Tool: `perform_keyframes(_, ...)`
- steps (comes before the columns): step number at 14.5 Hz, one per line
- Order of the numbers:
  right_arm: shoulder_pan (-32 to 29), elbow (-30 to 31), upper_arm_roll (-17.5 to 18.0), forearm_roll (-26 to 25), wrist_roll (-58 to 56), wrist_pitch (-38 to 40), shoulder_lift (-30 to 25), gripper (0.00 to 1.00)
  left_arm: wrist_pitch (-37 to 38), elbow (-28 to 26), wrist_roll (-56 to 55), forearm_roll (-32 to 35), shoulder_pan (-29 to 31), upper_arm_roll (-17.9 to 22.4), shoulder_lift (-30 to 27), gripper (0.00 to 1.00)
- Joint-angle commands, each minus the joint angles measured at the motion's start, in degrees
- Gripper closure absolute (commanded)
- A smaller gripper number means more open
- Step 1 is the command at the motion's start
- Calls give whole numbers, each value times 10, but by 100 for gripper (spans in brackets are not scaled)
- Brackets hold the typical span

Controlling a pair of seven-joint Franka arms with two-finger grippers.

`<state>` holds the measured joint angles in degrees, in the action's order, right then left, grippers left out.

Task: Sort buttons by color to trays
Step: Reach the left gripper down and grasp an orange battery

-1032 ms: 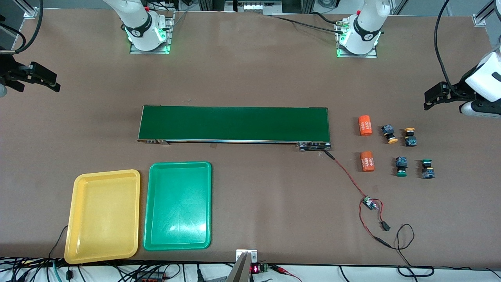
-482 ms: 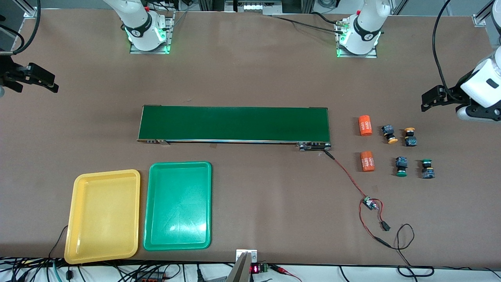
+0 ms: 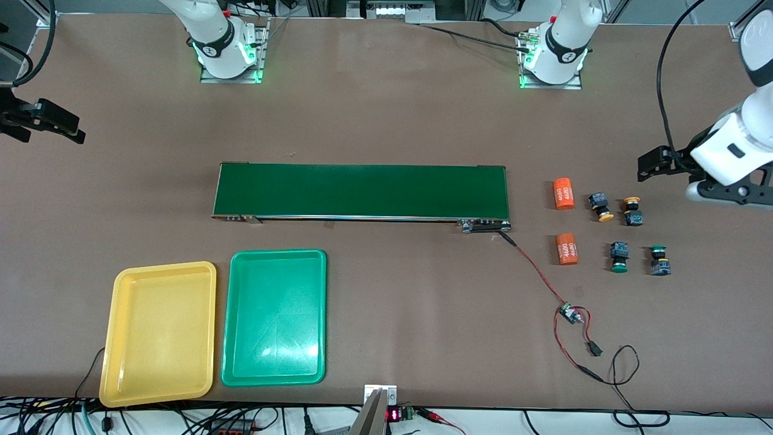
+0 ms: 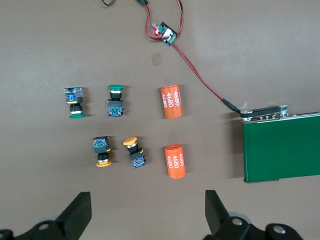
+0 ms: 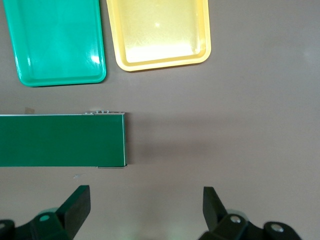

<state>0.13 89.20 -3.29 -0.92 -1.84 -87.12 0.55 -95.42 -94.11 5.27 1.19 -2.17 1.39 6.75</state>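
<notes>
- My left end effector [image 3: 649, 164] hangs open and empty at the right edge of the front frame, above bare desk [image 3: 386, 121].
- The four buttons [image 3: 628, 232] lie just below it in frame, beside two orange cylinders [image 3: 564, 220]; each button's long axis runs up-down in frame.
- My right end effector [image 3: 63, 124] waits open at upper left, well apart from them.
- The yellow tray [image 3: 121, 338] and green tray [image 3: 238, 362] sit empty at lower left.
- I judge my left arm nearer the buttons.
</notes>
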Motion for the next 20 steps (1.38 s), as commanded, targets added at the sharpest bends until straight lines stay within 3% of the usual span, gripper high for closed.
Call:
perform_keyframes(1, -4, 6, 4, -1, 7, -7, -5, 0, -32, 24, 5, 7, -3, 0, 68, 0)
perform_keyframes(8, -5, 7, 4, -1, 7, -16, -3, 0, -195, -7, -92, 3, -13, 0, 187, 0)
perform_keyframes(14, 3, 4, 10, -11, 7, -11, -8, 0, -451, -168, -92, 3, -20, 0, 216, 0)
perform_keyframes(17, -2, 4, 8, -11, 7, -18, -5, 0, -519, -206, -92, 4, -20, -2, 232, 0)
perform_keyframes(18, -3, 6, 6, -11, 7, -20, -3, 0, -528, -207, -92, 4, -20, -5, 238, 3)
perform_keyframes(20, 0, 6, 6, -11, 7, -17, -6, 0, -519, -207, -93, 3, -20, -6, 242, 51)
